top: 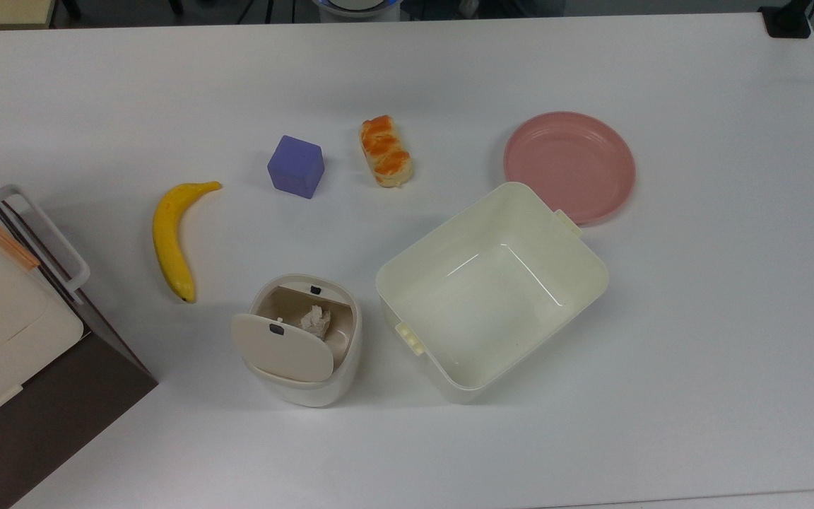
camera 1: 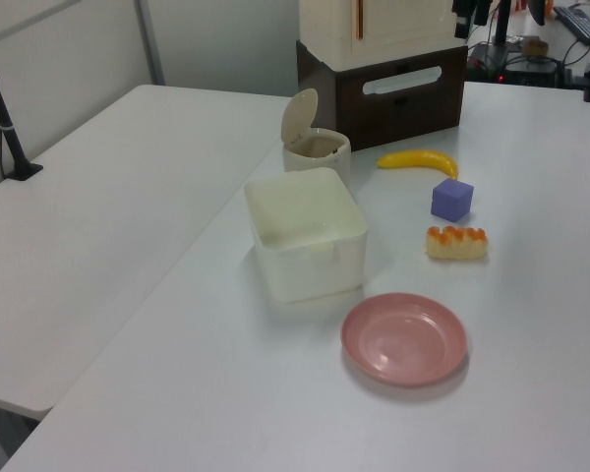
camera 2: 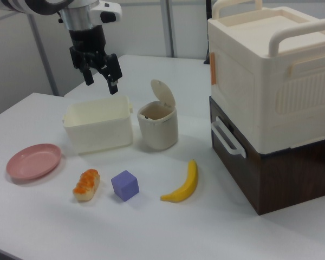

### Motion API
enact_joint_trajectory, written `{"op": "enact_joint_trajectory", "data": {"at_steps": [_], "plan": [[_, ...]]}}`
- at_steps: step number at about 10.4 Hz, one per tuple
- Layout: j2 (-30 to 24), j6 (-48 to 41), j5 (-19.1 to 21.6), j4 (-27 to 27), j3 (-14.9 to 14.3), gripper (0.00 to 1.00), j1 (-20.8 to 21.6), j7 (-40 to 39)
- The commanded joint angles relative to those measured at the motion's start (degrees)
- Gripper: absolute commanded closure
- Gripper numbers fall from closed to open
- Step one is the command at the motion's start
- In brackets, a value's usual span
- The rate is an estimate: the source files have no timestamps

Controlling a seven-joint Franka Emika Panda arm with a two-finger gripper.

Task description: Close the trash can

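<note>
The trash can is a small cream-white bin near the table's front in the top view, left of a larger tub. Its beige lid with a black button stands up on its hinge, so the bin is open, and crumpled paper lies inside. The left view shows the trash can with its lid raised. In the right view the trash can stands mid-table with its lid up. My gripper hangs open and empty well away from the tub, high up and to the right view's left of the bin.
A cream rectangular tub stands beside the bin, with a pink plate behind it. A bread piece, a purple cube and a banana lie on the white table. A stacked cream and brown cabinet borders the bin's other side.
</note>
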Motion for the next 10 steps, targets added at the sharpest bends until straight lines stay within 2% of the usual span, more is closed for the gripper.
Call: {"op": "enact_joint_trajectory", "data": {"at_steps": [1,7,10], "plan": [[-1.14,0.87,1.38,-1.52,-0.67,0.0,0.34,-0.73],[-1.14,0.96,1.2,-1.61,-0.67,0.0,0.61,-0.46],[-1.14,0.52,-0.12,-1.61,-0.67,0.0,0.52,-0.99]]}}
